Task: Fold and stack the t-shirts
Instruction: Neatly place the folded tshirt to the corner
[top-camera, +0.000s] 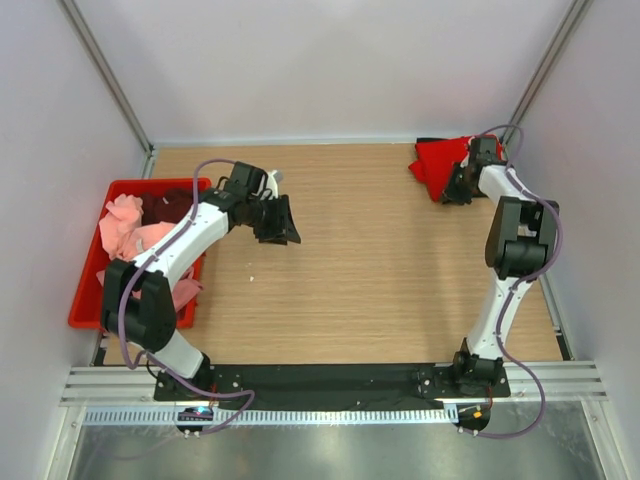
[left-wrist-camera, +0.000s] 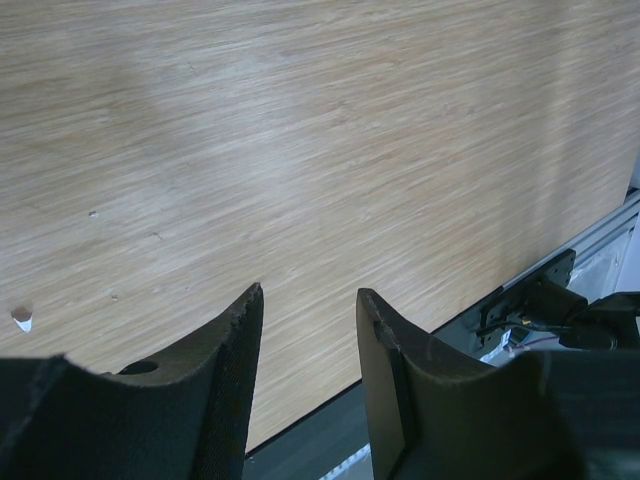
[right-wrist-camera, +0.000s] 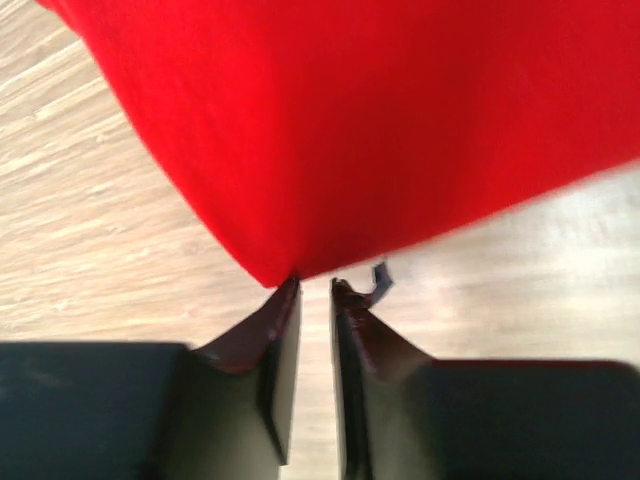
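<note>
Red t-shirt (right-wrist-camera: 400, 120) at tips of fingers (right-wrist-camera: 272, 345)

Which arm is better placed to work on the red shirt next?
Right. The right claw is at a corner of the red shirt, at the far right of the table. The left claw hangs open and empty near the crate, well away from that shirt.

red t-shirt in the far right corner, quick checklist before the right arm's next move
1. right end effector at a corner of the red t-shirt: ok
2. that corner pinched between its jaws: not ok
3. left end effector open, nothing in it: ok
4. left end effector well away from the red t-shirt: ok
5. pink t-shirts out of the crate: not ok
</note>
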